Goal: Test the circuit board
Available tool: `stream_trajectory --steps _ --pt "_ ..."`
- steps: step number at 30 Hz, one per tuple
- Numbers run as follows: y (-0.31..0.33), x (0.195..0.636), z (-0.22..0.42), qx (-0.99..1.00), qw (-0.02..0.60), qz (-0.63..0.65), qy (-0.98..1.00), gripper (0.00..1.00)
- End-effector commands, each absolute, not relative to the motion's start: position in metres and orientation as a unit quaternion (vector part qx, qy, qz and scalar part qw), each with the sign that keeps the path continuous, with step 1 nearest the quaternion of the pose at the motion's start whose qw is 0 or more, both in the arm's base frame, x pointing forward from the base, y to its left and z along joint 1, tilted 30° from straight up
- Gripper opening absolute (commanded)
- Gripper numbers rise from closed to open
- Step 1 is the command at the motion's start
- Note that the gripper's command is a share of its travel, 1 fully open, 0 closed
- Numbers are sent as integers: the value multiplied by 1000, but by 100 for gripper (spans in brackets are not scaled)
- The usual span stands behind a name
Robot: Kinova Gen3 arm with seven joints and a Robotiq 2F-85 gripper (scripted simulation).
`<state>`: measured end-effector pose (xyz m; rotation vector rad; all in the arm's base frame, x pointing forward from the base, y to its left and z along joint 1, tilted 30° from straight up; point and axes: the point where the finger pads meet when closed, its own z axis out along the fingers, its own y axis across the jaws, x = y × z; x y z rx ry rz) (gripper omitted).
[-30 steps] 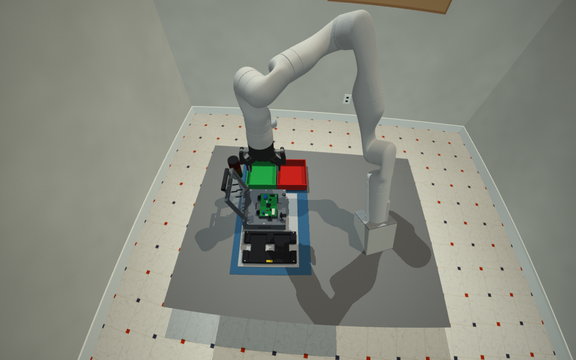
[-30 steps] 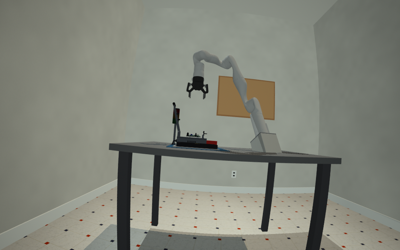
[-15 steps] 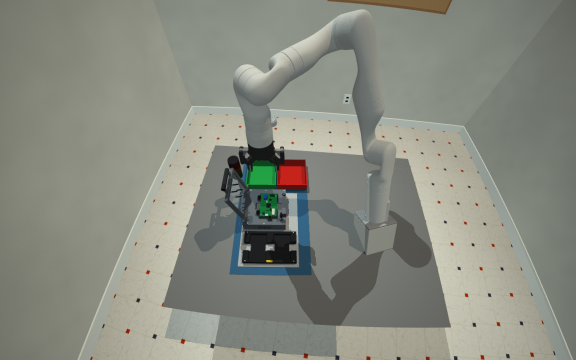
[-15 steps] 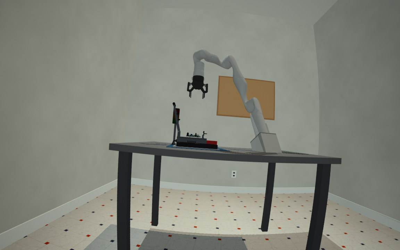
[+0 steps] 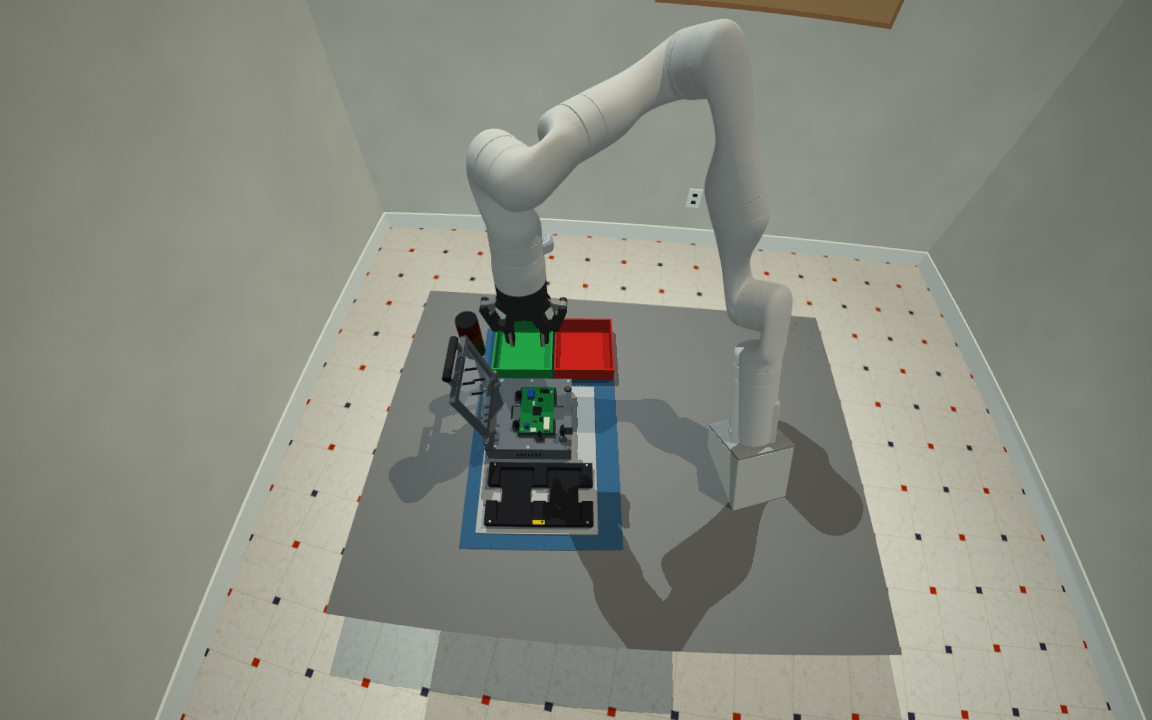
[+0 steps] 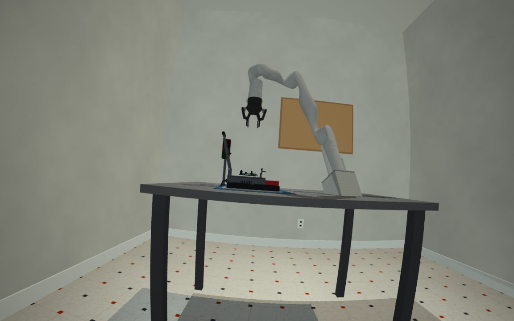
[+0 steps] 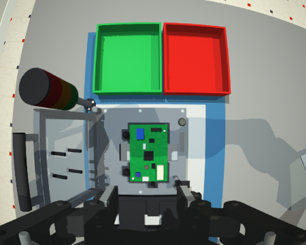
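The green circuit board (image 5: 536, 402) (image 7: 148, 146) lies component side up, seemingly flat, on the grey tester (image 5: 508, 445) (image 7: 110, 184). Small pale dots show at two of its corners. Its white connector (image 7: 160, 172) is at the edge nearest the lone black post (image 7: 153, 184). The lid (image 5: 470, 419) (image 6: 227, 155) (image 7: 42, 153) stands open on the left. The black hook (image 5: 566, 430) (image 7: 183, 184) is on the tester's right. My gripper (image 5: 527, 340) (image 6: 252, 126) (image 7: 147, 197) is partly open and empty, high above the tester. The signal light (image 5: 466, 324) (image 6: 226, 148) (image 7: 56, 89) looks unlit.
The green bin (image 7: 127, 92) and red bin (image 7: 196, 92) stand side by side behind the tester, both empty. The black tray (image 5: 517, 497) (image 7: 136, 207) sits in front of it without a board. The lid's handle (image 7: 22, 170) sticks out left, near the signal light.
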<state>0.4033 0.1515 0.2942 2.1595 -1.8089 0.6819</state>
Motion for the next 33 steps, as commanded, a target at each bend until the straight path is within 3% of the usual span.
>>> stream_trajectory --steps 1,22,33 --pt "152 403 295 740 121 234 -619 50" --pt "152 405 295 740 121 234 -619 50" --pt "159 436 298 740 121 234 -619 50"
